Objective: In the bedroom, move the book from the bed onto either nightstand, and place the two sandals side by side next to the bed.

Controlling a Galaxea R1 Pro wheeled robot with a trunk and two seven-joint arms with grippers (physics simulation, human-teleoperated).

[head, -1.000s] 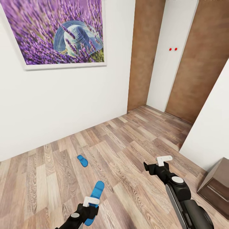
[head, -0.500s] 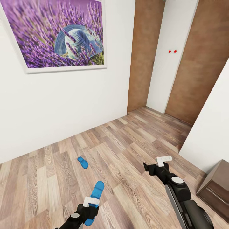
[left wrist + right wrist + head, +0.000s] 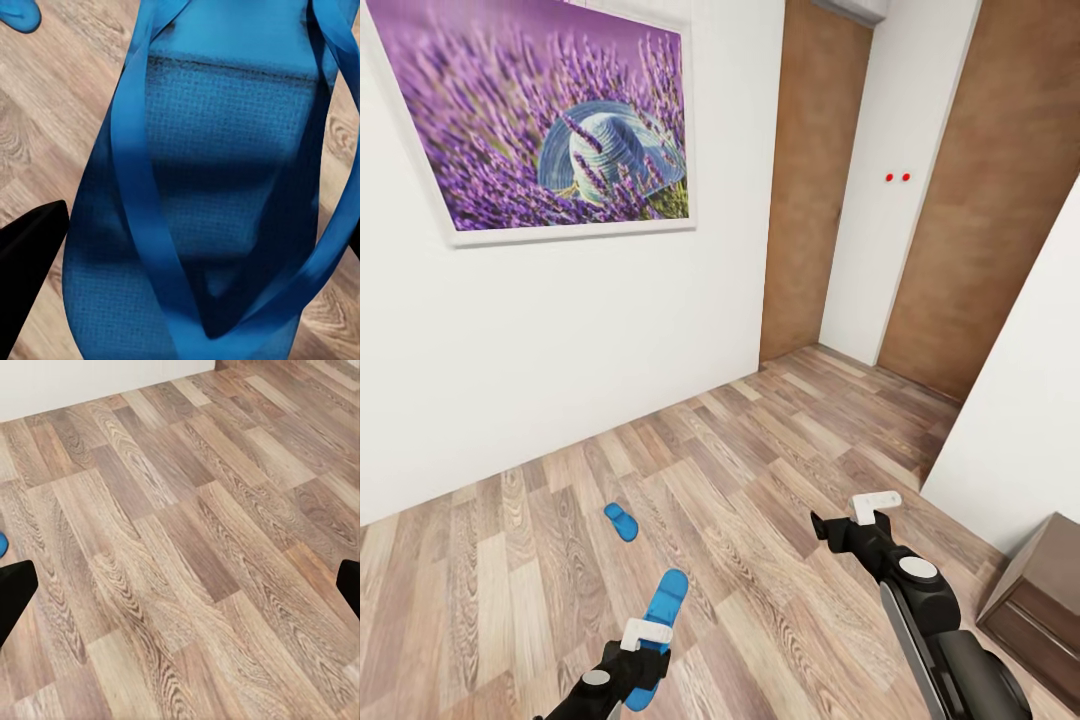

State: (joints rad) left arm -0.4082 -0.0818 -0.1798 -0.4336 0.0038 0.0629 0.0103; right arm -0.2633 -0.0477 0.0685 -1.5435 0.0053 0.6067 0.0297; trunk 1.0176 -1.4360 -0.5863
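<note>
My left gripper [image 3: 647,643] is shut on one bright blue sandal [image 3: 666,602], which sticks out forward past the fingers and hangs above the wooden floor. Up close, its straps and sole [image 3: 210,187] lie between the dark fingers [image 3: 30,262]. The second sandal [image 3: 621,521] lies flat on the floor ahead and a little left, apart from the held one; its tip [image 3: 19,13] shows in the left wrist view too. My right gripper [image 3: 845,518] is open and empty, its fingertips [image 3: 13,596] spread wide over bare floor. The book and the bed are out of view.
A dark reddish-brown nightstand [image 3: 1042,598] with drawers stands at the lower right against a white wall [image 3: 1020,420]. Ahead, a white wall carries a lavender picture [image 3: 550,120]. Brown doors and a white strip of wall close the far right corner.
The head view has tilted up a little, so the picture and the floor sandal sit lower in the frame. Both arms and the held sandal keep their places.
</note>
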